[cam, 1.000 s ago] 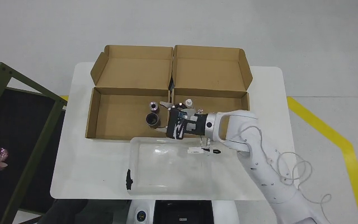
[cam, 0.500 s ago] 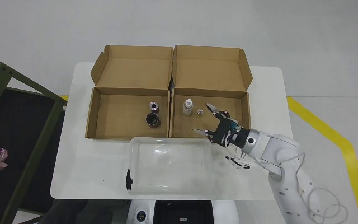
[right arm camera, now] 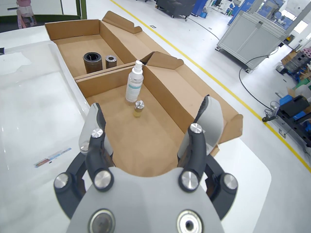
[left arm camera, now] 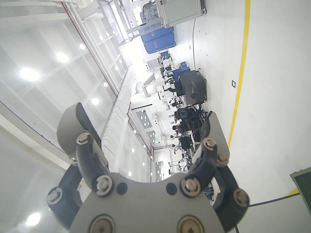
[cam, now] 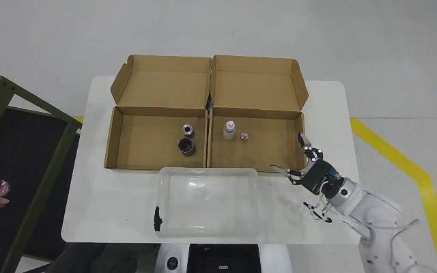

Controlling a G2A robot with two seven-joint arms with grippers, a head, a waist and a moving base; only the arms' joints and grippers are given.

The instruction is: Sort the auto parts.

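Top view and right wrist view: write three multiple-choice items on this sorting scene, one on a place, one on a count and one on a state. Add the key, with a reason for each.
1. Where does the spray bottle stand?
A. in the clear tray
B. in the same box as the small brass part
C. alone in a box
D. on the table beside the boxes

2. How many dark metal cylinders are in the other cardboard box?
A. one
B. two
C. three
D. four

3. What state is the right gripper in?
A. open, holding nothing
B. shut on the bottle
C. shut on a cylinder
D. shut, holding nothing

Key:
1 B: the bottle and the brass part stand close together on one box floor.
2 B: a larger and a smaller cylinder stand side by side.
3 A: its jaws stand wide apart with nothing gripped between them.
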